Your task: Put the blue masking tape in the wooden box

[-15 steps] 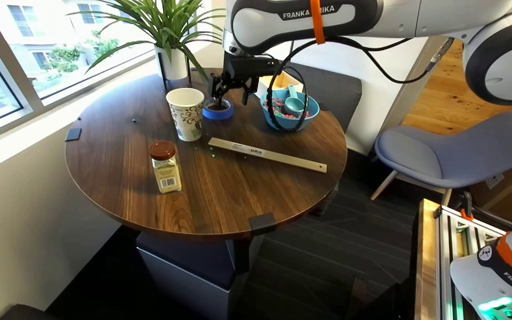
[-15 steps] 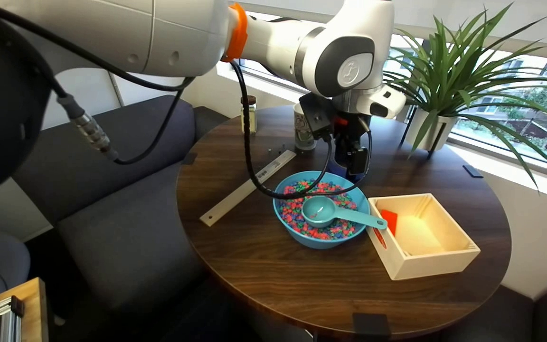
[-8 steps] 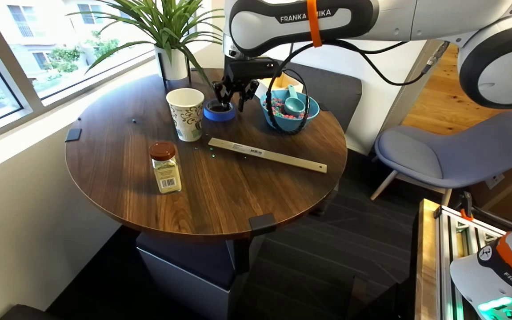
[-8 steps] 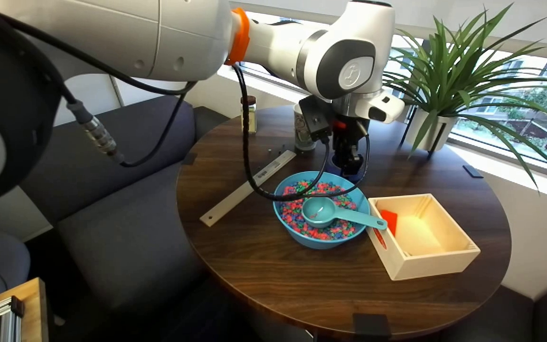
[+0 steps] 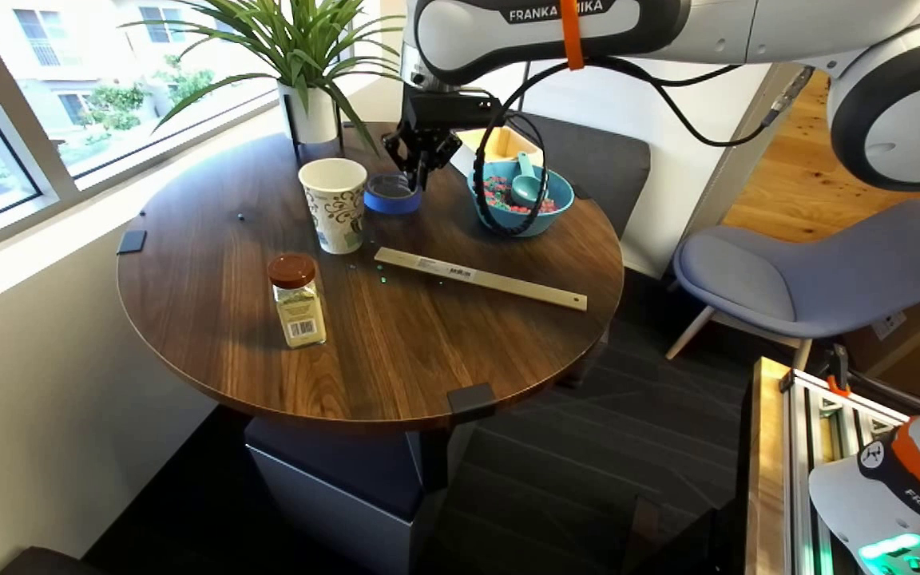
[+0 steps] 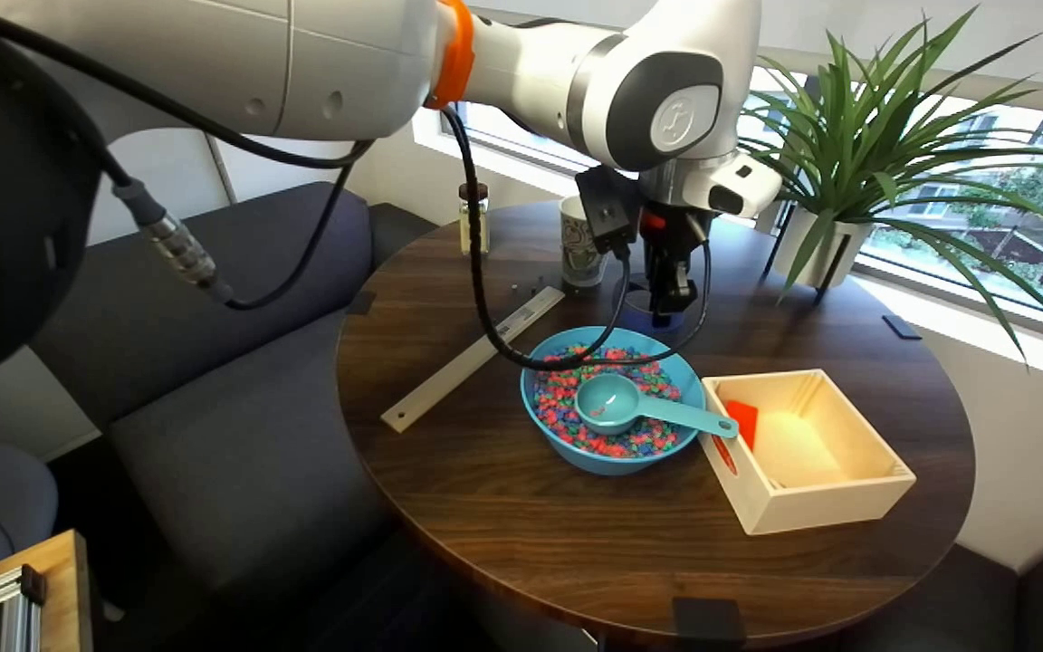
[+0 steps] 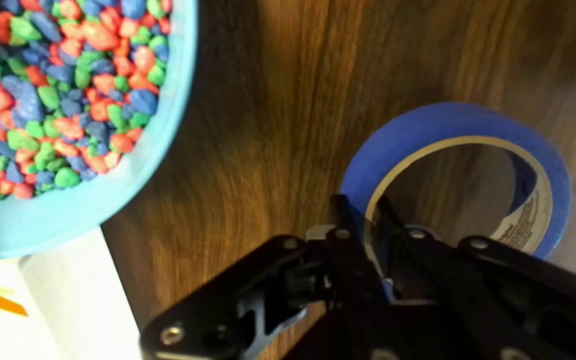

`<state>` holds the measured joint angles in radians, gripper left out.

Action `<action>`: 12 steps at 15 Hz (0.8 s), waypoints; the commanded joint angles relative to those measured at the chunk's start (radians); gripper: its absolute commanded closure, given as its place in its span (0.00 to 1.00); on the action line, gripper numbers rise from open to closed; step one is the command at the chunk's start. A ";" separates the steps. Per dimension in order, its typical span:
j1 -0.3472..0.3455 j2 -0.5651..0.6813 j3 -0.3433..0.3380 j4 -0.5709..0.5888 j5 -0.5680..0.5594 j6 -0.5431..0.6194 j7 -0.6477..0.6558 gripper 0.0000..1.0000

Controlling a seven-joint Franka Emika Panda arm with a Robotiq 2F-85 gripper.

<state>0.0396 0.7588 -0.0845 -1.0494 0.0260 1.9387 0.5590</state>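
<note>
Masking tape, a blue ring, sits near the paper cup, one side pinched by the gripper. Gripped so far off-centre, it may tilt or slip when lifted; carried low toward the wooden box, it could strike the measuring scoop jutting from the blue bowl.
</note>
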 commanded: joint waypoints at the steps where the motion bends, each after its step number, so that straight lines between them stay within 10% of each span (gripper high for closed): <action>1: -0.006 -0.047 -0.012 0.008 0.014 0.007 0.042 0.96; 12: 0.014 -0.319 -0.182 -0.266 -0.101 -0.012 0.308 0.96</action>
<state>0.0271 0.5331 -0.2240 -1.1543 -0.0301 1.9384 0.7589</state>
